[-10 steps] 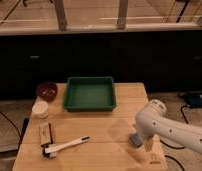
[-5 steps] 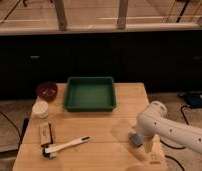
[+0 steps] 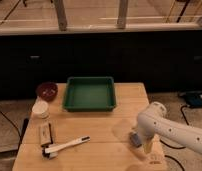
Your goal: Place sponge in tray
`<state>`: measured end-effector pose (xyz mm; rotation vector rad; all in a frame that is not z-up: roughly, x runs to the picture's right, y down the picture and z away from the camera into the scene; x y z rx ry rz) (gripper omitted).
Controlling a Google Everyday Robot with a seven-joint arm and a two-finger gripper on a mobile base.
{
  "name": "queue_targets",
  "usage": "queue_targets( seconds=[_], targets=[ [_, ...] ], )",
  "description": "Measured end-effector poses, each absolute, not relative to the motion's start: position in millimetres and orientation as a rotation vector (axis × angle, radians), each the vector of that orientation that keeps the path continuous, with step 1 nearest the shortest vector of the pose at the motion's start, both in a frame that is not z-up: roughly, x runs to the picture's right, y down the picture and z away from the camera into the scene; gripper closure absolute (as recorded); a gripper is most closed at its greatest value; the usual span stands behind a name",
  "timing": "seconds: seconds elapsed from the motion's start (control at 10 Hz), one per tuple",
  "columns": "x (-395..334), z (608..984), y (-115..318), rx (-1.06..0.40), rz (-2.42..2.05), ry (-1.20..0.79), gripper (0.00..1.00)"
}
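The dark-green square tray (image 3: 90, 106) sits at the back middle of the wooden table. The small blue-grey sponge (image 3: 135, 138) lies on the table near the front right. My gripper (image 3: 144, 144) is down at the sponge, at the end of the white arm (image 3: 166, 129) that comes in from the right. The arm's white wrist covers most of the gripper. The sponge is well apart from the tray, in front of it and to its right.
A dark-red round bowl (image 3: 46, 91) and a white round container (image 3: 41, 109) stand at the left. A tan block with a dark edge (image 3: 45, 134) and a white brush with a dark tip (image 3: 65, 147) lie at the front left. A dark counter wall rises behind the table.
The arm has shifted slightly right and down toward the sponge. The sponge and the other objects stay in place.
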<state>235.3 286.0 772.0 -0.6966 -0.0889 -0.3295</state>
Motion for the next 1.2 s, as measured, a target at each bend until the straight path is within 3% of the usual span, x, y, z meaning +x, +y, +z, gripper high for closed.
queue_targets(
  seconds=[0.9, 1.2],
  targets=[
    [239.3, 778.3, 293.9, -0.711, -0.305, -0.084, 0.2],
    [242.6, 779.8, 293.7, -0.715, -0.299, -0.08, 0.29]
  ],
)
